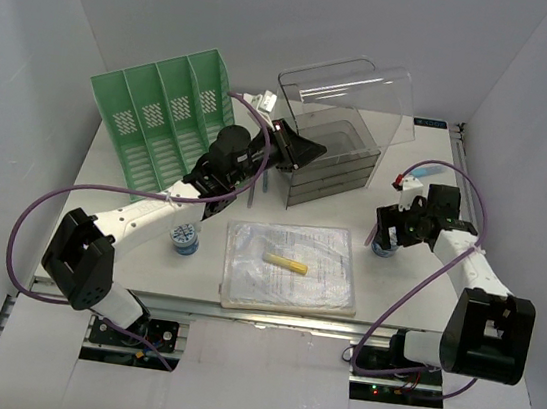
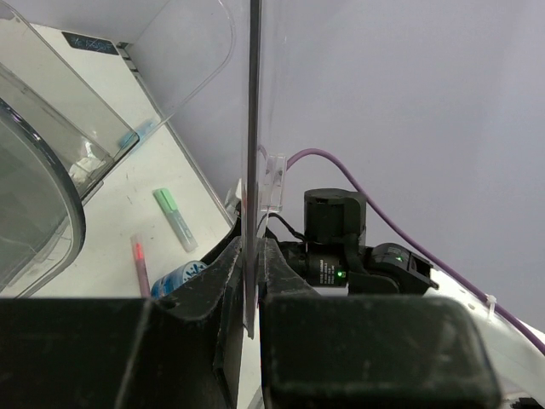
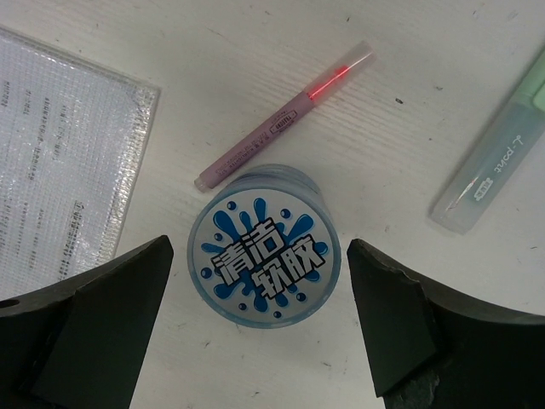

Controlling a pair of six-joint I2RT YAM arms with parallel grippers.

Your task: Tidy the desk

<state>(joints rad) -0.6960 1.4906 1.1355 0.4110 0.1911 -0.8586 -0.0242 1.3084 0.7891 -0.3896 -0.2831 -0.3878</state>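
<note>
1. My left jaws are pinched almost shut on the thin edge of a clear panel (image 2: 253, 128). The panel stands upright between them and rises well above them.
2. The clear drawer box (image 1: 335, 157) sits directly in front of those jaws, and the green file rack (image 1: 164, 115) stands off to their left.
3. My right jaws are spread wide, hold nothing, and point down at the tabletop (image 3: 409, 51).
4. A round blue tub (image 3: 260, 260) with a printed lid stands upright between them, with a gap on each of its 2 sides.
5. A pink pen (image 3: 285, 119) lies just beyond the tub, ahead of my right jaws. I cannot tell whether its near end touches the tub.
6. A green highlighter (image 3: 498, 162) lies to the right of those jaws, apart from the tub. A document pouch (image 3: 60, 153) lies to their left with a yellow highlighter (image 1: 286, 263) resting on it.
7. The tabletop lies beneath both pairs of jaws.
8. A second blue tub (image 1: 184, 239) stands well behind my left jaws, beside that arm.
</note>
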